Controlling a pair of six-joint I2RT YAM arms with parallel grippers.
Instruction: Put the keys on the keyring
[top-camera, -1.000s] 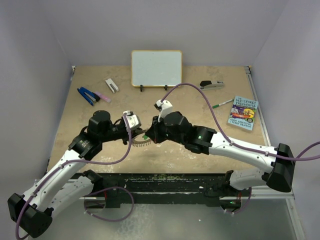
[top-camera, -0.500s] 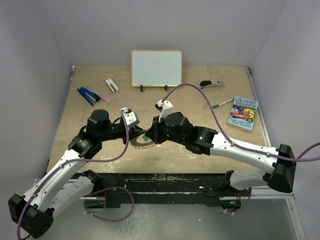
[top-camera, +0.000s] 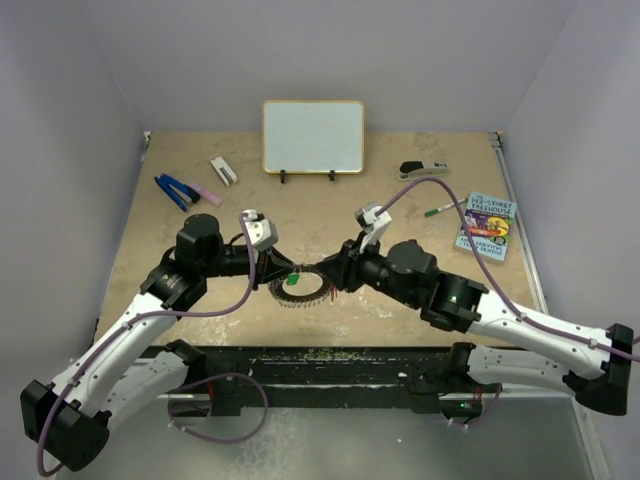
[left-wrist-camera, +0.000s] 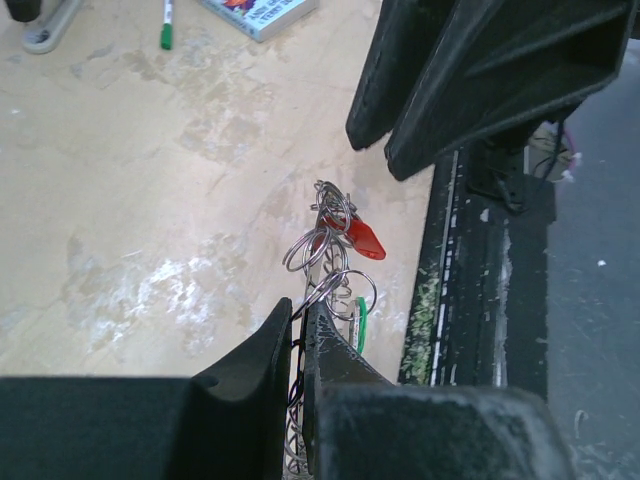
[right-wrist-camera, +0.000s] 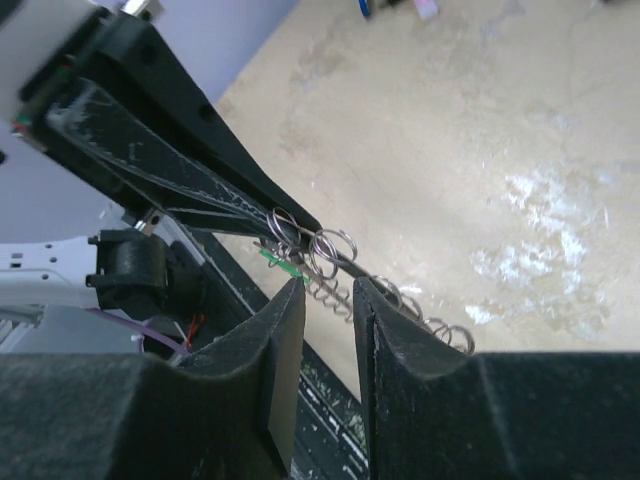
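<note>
Right gripper (top-camera: 324, 268) drawn back rightward, jaws parted, just beside the keyring (top-camera: 308, 297), left gripper (top-camera: 281, 268) clamped on its rim

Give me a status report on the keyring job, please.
Left gripper shut on keyring. Right gripper open at its fringe. Red key, green key at ring. Nothing blocking.

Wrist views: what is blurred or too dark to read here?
Left wrist: left fingers a dark, soft mass; red key and keyring loops sharp. Right wrist: right fingers blurred up close; keyring fringe in focus. Top external: even light, keyring tiny.
</note>
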